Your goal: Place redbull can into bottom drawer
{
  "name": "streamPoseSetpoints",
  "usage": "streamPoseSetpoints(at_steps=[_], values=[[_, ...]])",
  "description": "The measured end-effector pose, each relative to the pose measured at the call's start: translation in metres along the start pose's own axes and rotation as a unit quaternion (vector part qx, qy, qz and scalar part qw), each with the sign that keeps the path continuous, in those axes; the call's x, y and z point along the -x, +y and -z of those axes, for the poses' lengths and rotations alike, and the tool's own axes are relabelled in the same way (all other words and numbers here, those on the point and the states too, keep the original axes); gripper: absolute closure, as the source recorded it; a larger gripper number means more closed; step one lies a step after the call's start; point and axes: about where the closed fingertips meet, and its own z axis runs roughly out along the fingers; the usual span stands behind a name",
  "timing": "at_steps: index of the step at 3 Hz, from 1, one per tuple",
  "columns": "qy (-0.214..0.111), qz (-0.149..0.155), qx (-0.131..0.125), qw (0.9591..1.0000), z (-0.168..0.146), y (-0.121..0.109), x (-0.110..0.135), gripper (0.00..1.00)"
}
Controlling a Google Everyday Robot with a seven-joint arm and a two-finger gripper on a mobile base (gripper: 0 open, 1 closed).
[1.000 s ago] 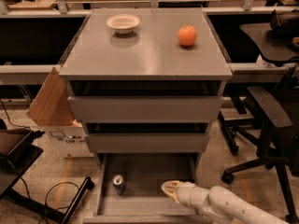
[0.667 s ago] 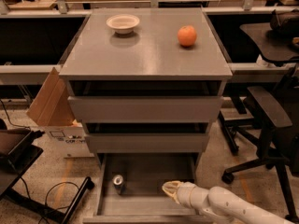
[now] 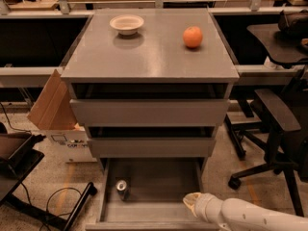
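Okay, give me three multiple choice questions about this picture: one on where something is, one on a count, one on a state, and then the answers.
1. Where is the redbull can?
A. on the office chair
B. in the bottom drawer, on its left side
C. on the floor

2. How many things stand on the cabinet top?
A. one
B. two
C. four

3. How is the bottom drawer?
A. shut
B. pulled open
C. taken out of the cabinet

Answers:
1 B: the can stands on the drawer floor at the left, apart from the gripper, which is at the drawer's right front.
2 B: only the white bowl and the orange stand there.
3 B: its floor shows in front of the cabinet.
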Motion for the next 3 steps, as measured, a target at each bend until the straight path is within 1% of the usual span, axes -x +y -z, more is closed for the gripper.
streamPoseSetpoints(at_steps=[1, 2, 3], values=[[0.091, 0.012, -0.041, 0.9950, 0.030, -0.005, -0.004, 1.00], [0.183, 0.049, -0.088, 0.9780, 0.083, -0.022, -0.019, 1.00], [0.254, 0.096, -0.137, 0.9525, 0.143, -0.042, -0.023, 1.00]])
